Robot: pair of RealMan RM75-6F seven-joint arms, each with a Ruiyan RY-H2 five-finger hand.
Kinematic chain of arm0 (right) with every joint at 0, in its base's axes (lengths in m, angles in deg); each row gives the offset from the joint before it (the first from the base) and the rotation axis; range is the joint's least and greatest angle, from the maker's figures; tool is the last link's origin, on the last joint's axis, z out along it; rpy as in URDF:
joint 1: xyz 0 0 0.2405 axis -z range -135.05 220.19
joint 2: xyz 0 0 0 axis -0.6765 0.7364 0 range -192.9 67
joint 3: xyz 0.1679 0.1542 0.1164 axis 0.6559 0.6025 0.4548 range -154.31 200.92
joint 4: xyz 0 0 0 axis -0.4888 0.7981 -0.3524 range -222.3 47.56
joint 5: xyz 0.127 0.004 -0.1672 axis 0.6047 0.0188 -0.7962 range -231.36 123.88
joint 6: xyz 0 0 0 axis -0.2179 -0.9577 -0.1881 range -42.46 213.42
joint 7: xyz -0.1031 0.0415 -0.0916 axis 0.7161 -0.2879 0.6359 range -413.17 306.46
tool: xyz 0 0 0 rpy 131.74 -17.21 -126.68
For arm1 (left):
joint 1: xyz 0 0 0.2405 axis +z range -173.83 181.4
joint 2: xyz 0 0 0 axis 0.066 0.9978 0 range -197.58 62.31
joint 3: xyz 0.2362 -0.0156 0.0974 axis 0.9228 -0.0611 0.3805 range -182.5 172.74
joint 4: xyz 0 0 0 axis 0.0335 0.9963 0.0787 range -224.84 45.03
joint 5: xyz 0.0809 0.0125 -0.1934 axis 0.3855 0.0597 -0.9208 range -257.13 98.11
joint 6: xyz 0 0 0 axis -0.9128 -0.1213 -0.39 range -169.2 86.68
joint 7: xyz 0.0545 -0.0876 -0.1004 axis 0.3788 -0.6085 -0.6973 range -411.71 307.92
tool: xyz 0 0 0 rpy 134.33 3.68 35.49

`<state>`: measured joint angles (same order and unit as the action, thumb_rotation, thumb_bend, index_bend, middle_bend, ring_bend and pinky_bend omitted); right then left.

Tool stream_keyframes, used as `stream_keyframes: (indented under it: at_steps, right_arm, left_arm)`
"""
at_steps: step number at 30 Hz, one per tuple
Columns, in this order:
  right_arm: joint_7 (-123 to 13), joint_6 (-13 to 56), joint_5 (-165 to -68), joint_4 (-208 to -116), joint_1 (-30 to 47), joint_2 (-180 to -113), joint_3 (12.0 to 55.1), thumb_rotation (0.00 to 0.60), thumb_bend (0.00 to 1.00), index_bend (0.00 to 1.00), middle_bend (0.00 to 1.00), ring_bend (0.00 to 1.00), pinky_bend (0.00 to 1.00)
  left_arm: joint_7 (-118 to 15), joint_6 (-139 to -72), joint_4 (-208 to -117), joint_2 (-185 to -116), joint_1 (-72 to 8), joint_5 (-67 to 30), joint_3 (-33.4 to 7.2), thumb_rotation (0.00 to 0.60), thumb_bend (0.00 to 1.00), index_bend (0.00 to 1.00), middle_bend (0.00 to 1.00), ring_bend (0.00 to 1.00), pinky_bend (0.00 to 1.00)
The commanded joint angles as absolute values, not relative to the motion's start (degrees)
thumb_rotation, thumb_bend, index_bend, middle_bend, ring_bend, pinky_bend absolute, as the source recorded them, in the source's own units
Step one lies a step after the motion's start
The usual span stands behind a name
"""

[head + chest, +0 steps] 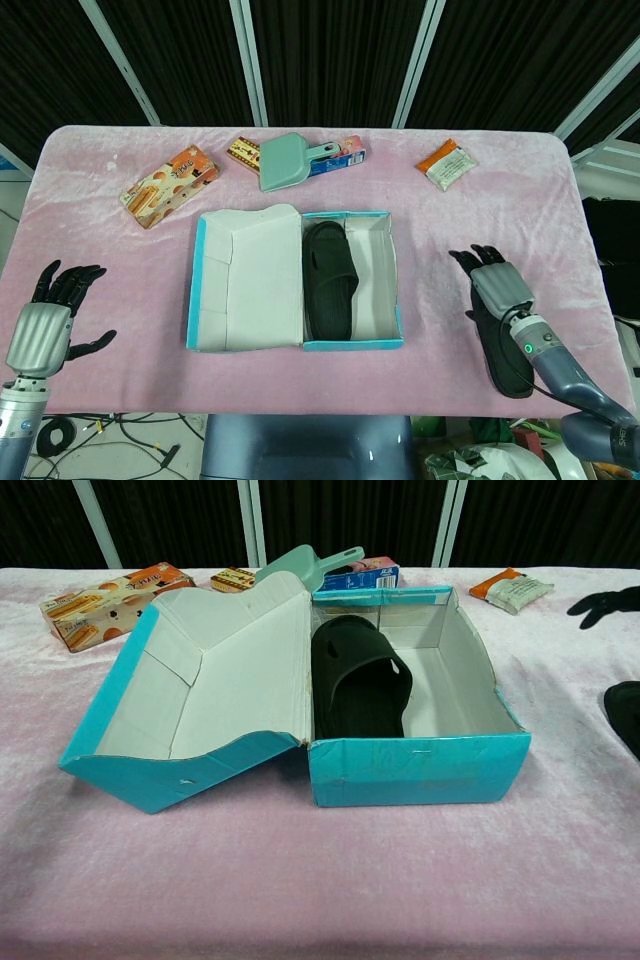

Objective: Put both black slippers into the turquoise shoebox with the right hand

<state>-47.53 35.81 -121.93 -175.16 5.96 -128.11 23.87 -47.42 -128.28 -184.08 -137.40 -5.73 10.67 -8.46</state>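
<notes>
Right hand (497, 288) over slipper (502, 348) (maybe touching)

head: high, looking down | chest: low, close | shared: shoebox (345, 345) (420, 770)

We are seeing the turquoise shoebox (350, 345) standing open, its lid (245, 280) lying flat to the left. One black slipper (330, 280) is filling the box's left half, leaving the right half free. Bare pink tabletop (435, 260) is lying between the box and the second slipper (505, 360), which our right hand (497, 287) is hovering over.
</notes>
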Motion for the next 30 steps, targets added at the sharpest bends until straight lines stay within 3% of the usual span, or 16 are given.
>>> stream_keyframes:
  at_steps: [1,4,22,30]
  right_arm:
    - [-49.57,37.23,-122.64,-172.77,7.08,-128.94,22.96,0.600,0.04,0.08,0.13,0.02,0.07]
    - [-50.34,37.32,-123.29,-172.11,7.74,-128.44,22.70,0.600,0.00,0.09,0.14,0.02,0.07]
    - [-48.08,39.82,-123.36,-173.45,9.24,-124.54,21.73,0.600,0.00,0.11,0.15,0.02,0.07]
    - [-50.40,45.40,-121.58,-166.40,7.31,-126.68,23.03,0.600,0.00,0.13,0.16,0.02,0.07]
  left_arm:
    - [-47.29,-128.32,-184.24,-137.29,-5.63,10.57,-8.43,0.600,0.00,0.16,0.16,0.13,0.00]
    - [-47.16,-128.34,-184.45,-137.15,-5.61,10.44,-8.51,0.600,0.00,0.16,0.16,0.13,0.00]
    - [-46.37,-127.86,-184.95,-137.53,-6.15,10.83,-8.55,0.600,0.00,0.16,0.16,0.13,0.00]
    - [-46.67,-128.60,-184.66,-137.62,-5.49,10.90,-8.16,0.600,0.00,0.16,0.16,0.13,0.00]
